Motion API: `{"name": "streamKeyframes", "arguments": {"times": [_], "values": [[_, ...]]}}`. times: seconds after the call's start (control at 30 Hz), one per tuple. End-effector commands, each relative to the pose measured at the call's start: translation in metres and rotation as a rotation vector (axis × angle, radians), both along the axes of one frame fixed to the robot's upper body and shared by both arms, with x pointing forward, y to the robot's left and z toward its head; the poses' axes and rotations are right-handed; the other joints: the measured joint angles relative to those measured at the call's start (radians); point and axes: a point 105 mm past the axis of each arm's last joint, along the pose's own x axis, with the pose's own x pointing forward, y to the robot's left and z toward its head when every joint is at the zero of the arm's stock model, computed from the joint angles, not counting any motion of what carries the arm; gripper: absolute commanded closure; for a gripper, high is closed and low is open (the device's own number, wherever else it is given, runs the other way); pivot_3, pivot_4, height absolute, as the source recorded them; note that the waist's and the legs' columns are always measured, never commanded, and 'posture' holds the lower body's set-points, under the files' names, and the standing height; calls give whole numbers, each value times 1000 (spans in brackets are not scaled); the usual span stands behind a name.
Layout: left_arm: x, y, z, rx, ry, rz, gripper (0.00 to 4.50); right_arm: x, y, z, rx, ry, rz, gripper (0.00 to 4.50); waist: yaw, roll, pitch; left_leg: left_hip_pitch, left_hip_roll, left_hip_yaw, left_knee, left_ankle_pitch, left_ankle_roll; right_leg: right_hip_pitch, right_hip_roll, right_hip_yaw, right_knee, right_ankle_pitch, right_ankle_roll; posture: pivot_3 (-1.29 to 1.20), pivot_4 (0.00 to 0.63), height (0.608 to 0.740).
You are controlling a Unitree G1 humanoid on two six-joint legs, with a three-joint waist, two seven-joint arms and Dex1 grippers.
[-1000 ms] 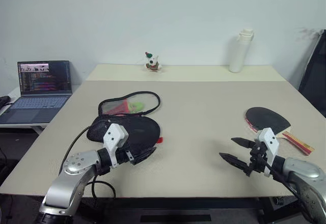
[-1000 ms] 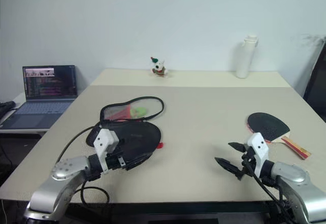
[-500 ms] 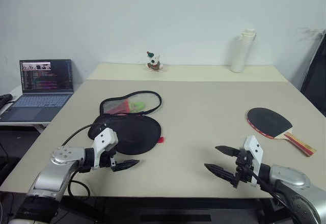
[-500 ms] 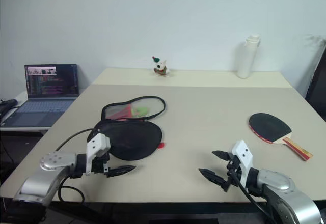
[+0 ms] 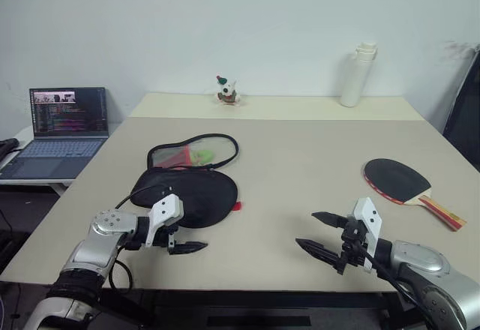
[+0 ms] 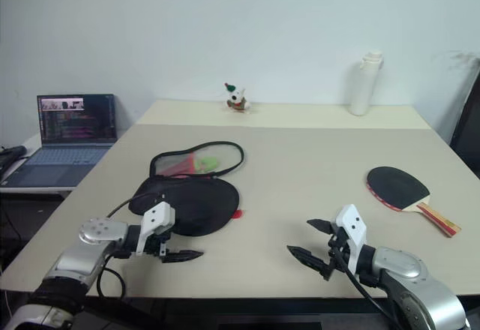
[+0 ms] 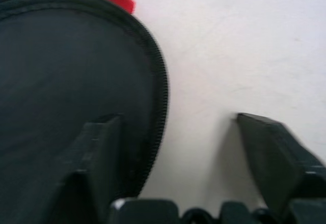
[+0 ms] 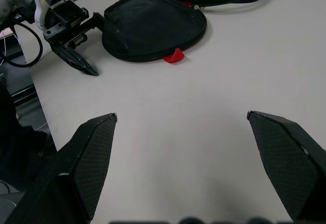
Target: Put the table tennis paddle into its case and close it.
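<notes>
At counter near edge: L claw low by case rim at 7 o'clock, fingers apart, holding nothing; one finger over the fabric, one on bare top. R claw wide open, empty. Paddle at 3 o'clock, well apart from case. Judgement: pin near rim w/ L, keep flap open, then R fetches paddle by handle.

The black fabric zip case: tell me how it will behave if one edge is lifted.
The black fabric zip case lies flat and thin on the beige table, so it probably sags rather than stays stiff. Its unzipped mesh flap lies spread open behind and would likely flop. It looks light and may slide when nudged.
</notes>
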Motion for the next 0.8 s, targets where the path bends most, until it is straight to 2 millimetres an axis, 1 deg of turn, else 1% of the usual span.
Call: {"name": "streamKeyframes", "arguments": {"times": [0.03,0.1,0.17,0.23,0.27,0.43,0.5,0.53,0.6,0.7,0.8], "values": [[2,11,2,10,0,36,2024,2,-7,12,5,-62,-35,0,-1,0,0,1,0,0,0,0,0,0,0,0,0,0,0,0,150,740],[1,15,2,0,9,52,2753,4,-11,14,3,-70,-55,0,-1,0,0,1,0,0,0,0,0,0,0,0,1,0,0,0,150,740],[-1,15,4,-29,19,68,3450,6,-15,17,1,-78,-71,0,-2,0,0,1,1,0,0,0,0,0,1,0,1,0,0,0,150,740],[-2,9,8,-71,27,75,4174,8,-19,19,1,-85,-87,0,-4,0,0,1,1,0,0,0,0,0,1,0,1,0,0,0,150,740],[-2,3,11,-106,30,85,4455,9,-20,20,1,-88,-93,0,-4,0,0,1,1,1,0,0,0,0,1,0,1,0,0,0,150,740],[6,-38,18,-221,17,143,4455,12,-23,22,1,-95,-110,0,3,-1,0,-1,0,-1,0,0,0,0,-1,1,0,0,0,0,150,740],[10,-62,19,-254,30,157,4455,13,-23,23,2,-97,-111,0,4,-1,0,-1,-1,-1,1,0,0,0,-1,0,0,0,1,0,150,740],[16,-79,19,-286,42,175,4455,13,-24,23,0,-98,-112,0,6,-1,0,-1,-1,-1,1,0,0,1,-1,0,0,0,1,0,150,740],[26,-103,20,-317,53,212,4455,14,-24,23,-2,-100,-114,0,9,-1,0,-1,-2,-1,1,0,0,1,-1,0,0,0,1,0,150,740],[43,-126,20,-326,49,273,4455,15,-24,24,-1,-102,-117,0,7,-2,0,-1,-2,-1,2,0,0,1,0,0,0,1,2,0,150,740],[68,-163,26,-362,40,325,4455,14,-25,23,-5,-100,-120,0,8,-2,0,-1,-2,-1,2,0,0,1,1,0,0,1,2,0,150,740]]}}
